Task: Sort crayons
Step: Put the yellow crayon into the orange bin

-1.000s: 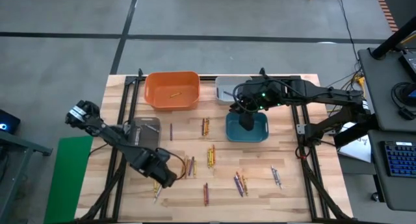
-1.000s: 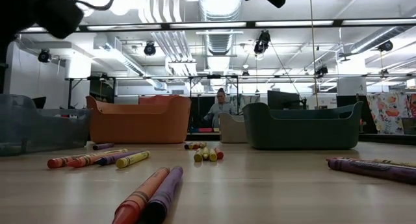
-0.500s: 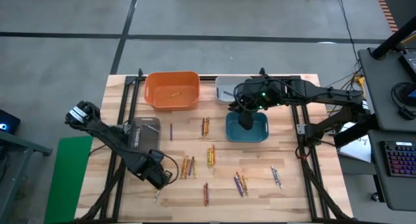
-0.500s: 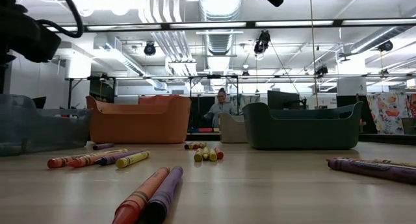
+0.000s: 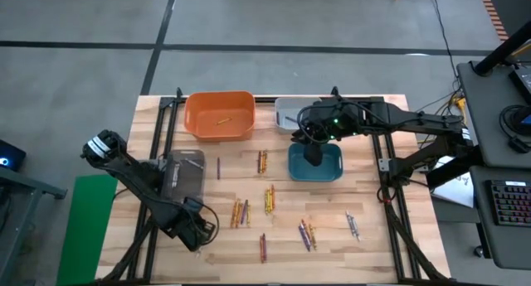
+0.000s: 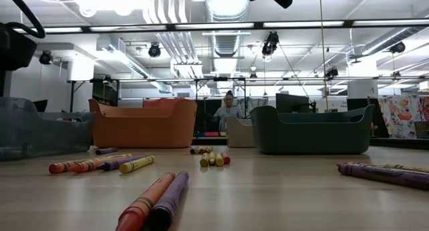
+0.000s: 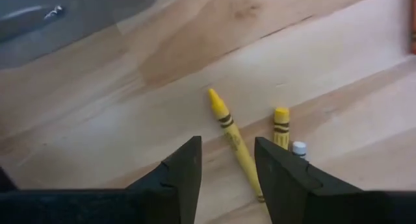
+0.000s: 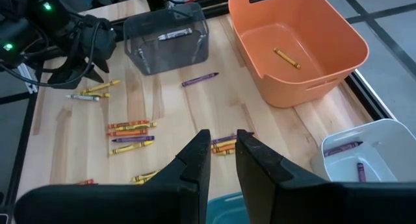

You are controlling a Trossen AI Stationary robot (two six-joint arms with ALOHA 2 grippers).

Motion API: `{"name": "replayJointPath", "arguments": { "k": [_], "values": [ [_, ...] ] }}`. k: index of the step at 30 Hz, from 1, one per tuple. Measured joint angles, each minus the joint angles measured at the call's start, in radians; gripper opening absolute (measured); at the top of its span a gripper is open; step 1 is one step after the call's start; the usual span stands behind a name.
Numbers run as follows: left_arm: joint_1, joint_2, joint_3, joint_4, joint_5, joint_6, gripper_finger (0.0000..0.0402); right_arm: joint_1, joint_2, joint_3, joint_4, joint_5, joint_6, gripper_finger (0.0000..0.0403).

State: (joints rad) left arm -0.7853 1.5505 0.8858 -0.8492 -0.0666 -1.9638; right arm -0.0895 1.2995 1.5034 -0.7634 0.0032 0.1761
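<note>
Moving toward the counter's [image 5: 365, 236] near-left corner, our left gripper [image 7: 226, 164] hovers, fingers parted and empty, over a yellow crayon [image 7: 234, 141]. We judge it light, stiff and roll-prone: pinch mid-shaft. Our right gripper [image 8: 222, 152], fingers slightly parted and empty, waits over the teal bin [image 5: 332, 171].

The left arm reaches low toward the table's near left corner, its left gripper [image 5: 196, 233] pointed down just above the wood, fingers [image 7: 184, 169] parted with a clear gap. The right arm stretches in from the right side, its right gripper [image 5: 313, 157] hanging further back, fingers [image 8: 195, 160] narrowly apart.
</note>
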Motion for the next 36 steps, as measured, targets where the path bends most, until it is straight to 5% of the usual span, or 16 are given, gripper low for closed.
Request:
{"name": "replayJointPath", "arguments": {
  "k": [19,36],
  "values": [
    [0.000,-0.001,-0.123,0.165,-0.022,-0.054,0.0122,0.000,0.000,-0.008,0.014,0.000,0.026,0.0063],
    [0.000,0.034,-0.093,0.114,-0.011,-0.064,0.0005,0.000,0.000,-0.008,0.014,0.000,0.019,0.0063]
  ]
}}
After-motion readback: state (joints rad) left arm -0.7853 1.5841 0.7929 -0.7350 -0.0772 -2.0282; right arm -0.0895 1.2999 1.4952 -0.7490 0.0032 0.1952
